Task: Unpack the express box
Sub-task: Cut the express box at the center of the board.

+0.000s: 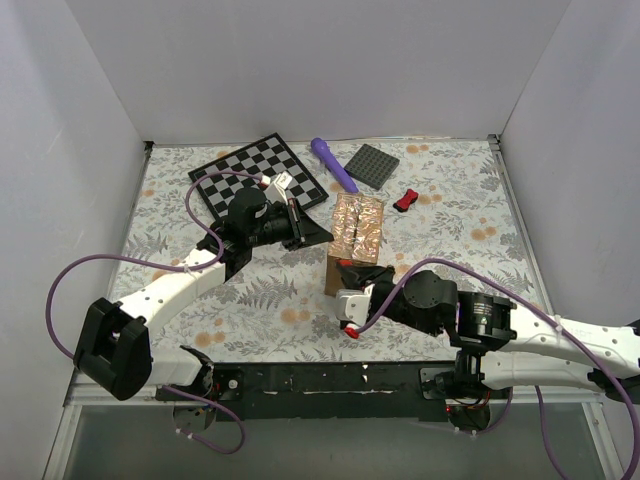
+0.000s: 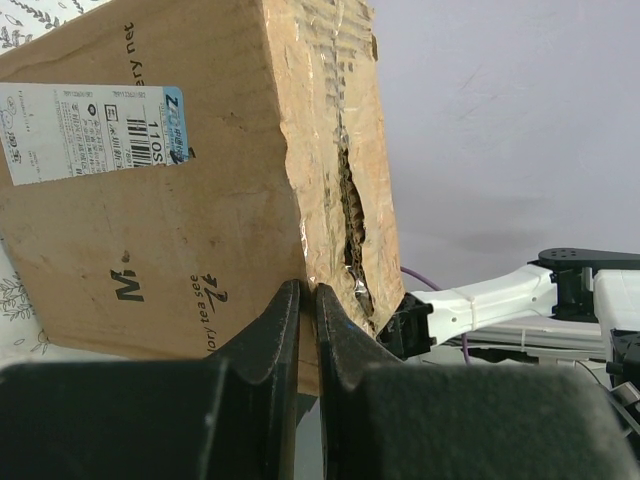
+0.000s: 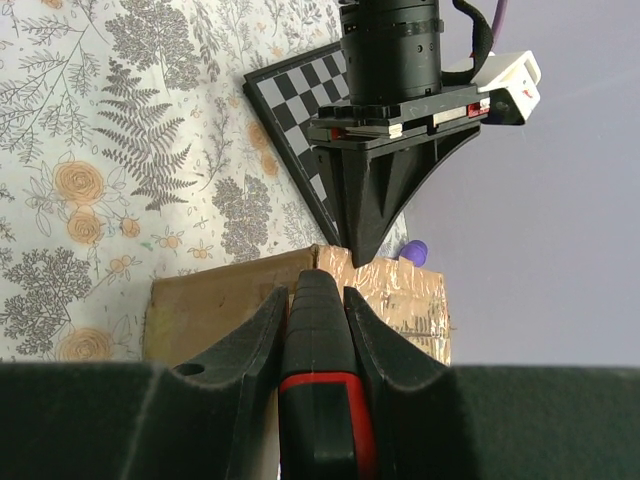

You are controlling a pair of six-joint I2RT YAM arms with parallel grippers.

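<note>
Brown express box [image 1: 358, 228], near end hidden

Top camera: we look down from high behind the rig over the whole table [image 1: 470, 215]. Left wrist: close against the express box [image 2: 200, 220], facing the right arm [image 2: 480, 300]. Right wrist: high, close, sharing that box, facing the left gripper [image 3: 362, 255].

Plain white walls [image 1: 320, 60] on three sides, fern-and-flower patterned table cover [image 1: 450, 215], black strip [image 1: 320, 379] along the near edge, even light
</note>
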